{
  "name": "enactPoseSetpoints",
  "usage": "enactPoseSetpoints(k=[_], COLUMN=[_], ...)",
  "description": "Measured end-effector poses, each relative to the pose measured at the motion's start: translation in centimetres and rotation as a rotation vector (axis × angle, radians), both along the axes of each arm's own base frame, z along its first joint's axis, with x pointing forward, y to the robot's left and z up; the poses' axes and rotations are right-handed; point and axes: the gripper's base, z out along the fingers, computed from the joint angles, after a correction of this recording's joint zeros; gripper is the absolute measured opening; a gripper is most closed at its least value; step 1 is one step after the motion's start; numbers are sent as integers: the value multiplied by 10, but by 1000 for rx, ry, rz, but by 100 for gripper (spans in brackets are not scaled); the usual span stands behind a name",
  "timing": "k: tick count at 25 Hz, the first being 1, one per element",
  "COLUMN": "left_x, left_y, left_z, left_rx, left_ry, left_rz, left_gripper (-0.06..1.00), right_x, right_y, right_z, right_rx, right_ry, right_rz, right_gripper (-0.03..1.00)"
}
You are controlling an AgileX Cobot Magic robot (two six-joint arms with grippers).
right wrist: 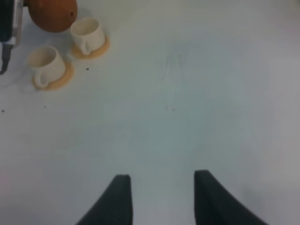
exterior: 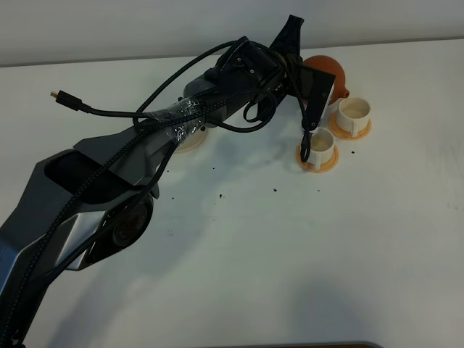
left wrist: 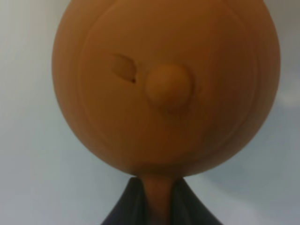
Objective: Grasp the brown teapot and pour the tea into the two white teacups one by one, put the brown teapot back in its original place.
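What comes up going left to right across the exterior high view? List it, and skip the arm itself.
Cable plug → beige coaster → nearer teacup → farther teacup. The teapot sits behind both cups, so it is left out.

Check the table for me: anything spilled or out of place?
Small dark specks lie scattered on the white table near the two white teacups, like spilled crumbs; what they are I cannot tell. Both cups stand upright on their saucers.
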Motion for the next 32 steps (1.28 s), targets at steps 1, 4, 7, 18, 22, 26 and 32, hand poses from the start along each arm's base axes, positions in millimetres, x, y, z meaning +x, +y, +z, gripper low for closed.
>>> enactPoseSetpoints(k=[1, 4, 7, 18, 22, 26, 32], left_x=[0, 2, 3, -2, -2, -1, -2], left_y=[0, 1, 1, -12, -13, -15, -17], left_z=[1, 2, 4, 7, 8, 10, 11], left_rx=[11, 58, 82, 78, 90, 111, 133], left_ry=[-12, -49, -88, -139, -159, -190, -217], left_rz=[-7, -24, -45, -102, -124, -163, -199], left_gripper=[11, 11, 11, 11, 11, 11, 11], right_x=[0, 0, 0, 0, 0, 0, 0], right_y=[0, 0, 0, 0, 0, 0, 0], right_z=[0, 0, 0, 0, 0, 0, 0], right_rx=[0, 0, 0, 0, 0, 0, 0], right_ry=[0, 0, 0, 0, 0, 0, 0], right_rz=[0, 0, 0, 0, 0, 0, 0], right_gripper=[31, 31, 31, 31, 31, 31, 31])
